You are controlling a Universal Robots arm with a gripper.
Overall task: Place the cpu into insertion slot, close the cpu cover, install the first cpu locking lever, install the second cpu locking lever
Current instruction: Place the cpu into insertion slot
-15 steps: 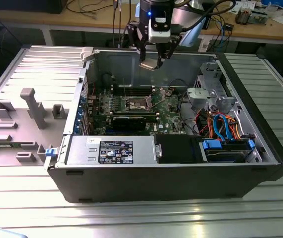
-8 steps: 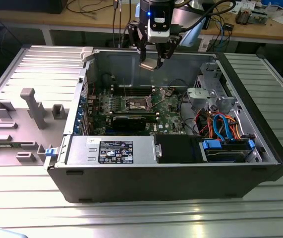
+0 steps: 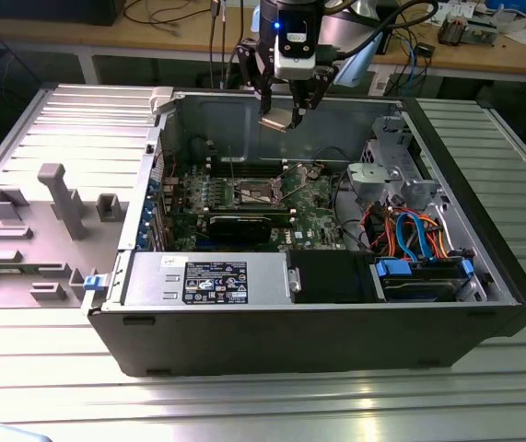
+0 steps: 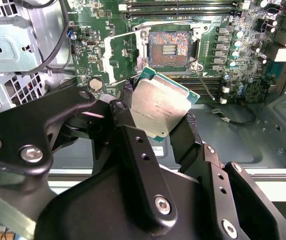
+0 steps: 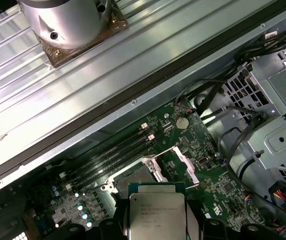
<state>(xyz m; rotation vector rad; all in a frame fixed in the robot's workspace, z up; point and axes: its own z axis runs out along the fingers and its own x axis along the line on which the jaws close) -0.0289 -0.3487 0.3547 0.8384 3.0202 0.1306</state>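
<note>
My gripper [image 3: 281, 118] hangs above the open computer case [image 3: 143, 322], near its back wall, shut on the cpu [image 3: 279, 119]. In both wrist views the cpu [image 4: 160, 105] [image 5: 157, 215] shows its silvery top, pinched at two opposite edges by the black fingers [image 4: 187, 136]. It is in the air, well clear of the board. The insertion slot [image 4: 169, 47] [image 3: 261, 191] [image 5: 132, 176] lies bare with its dark pin field exposed. Beside the slot the cpu cover [image 4: 120, 55] [image 5: 181, 165] stands swung open. A thin wire lever [image 4: 208, 86] sticks out on the slot's other side.
Long memory slots [image 4: 178, 6] run along one side of the socket. A silver drive cage [image 3: 387, 170] with orange and blue cables [image 3: 410, 230] fills the exterior view's right. The power supply [image 3: 212, 281] sits in front. A grey fixture [image 3: 60, 198] stands on the table outside the case.
</note>
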